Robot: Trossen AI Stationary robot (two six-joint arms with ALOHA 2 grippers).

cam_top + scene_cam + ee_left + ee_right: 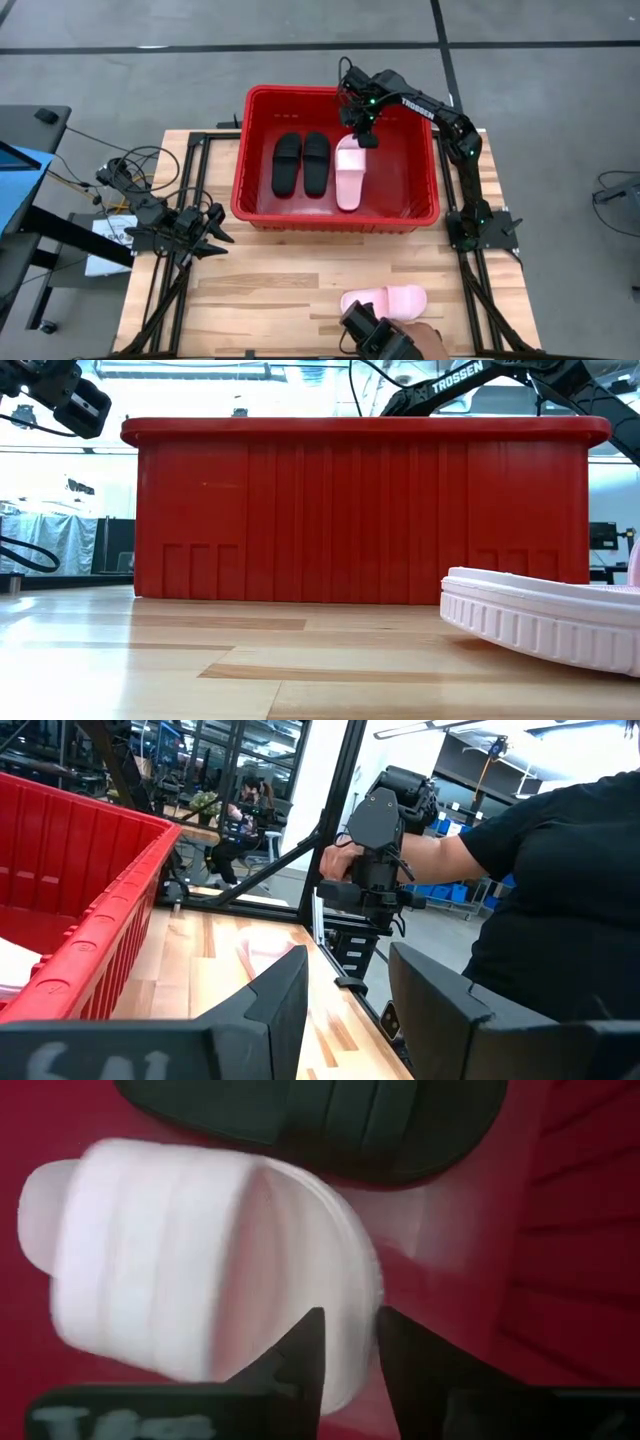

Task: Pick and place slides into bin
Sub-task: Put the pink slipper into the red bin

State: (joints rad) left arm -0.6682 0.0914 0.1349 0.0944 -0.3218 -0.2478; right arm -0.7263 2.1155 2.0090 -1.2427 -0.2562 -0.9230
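Observation:
The red bin (250,150) stands at the table's far middle. Two black slides (287,163) (317,162) lie side by side on its floor. A pink slide (349,180) is in the bin to their right. My right gripper (360,138) is over that slide's far end and shut on it (348,1335). A second pink slide (392,298) lies on its sole near the table's front edge and shows close up in the low view (540,620). My left gripper (218,230) waits open and empty at the table's left. My right gripper pinches the sole's rim (340,1280) at the pink slide's far end between its two fingers, which come from above pointing down. The slide stretches from the fingers toward the bin's near wall. I cannot tell whether its near end rests on the bin floor.
A person's hand with a black hand-held device (385,338) is at the table's front edge, right beside the second pink slide. The person (560,890) shows in the left wrist view. Bare wood lies between the bin and the front edge.

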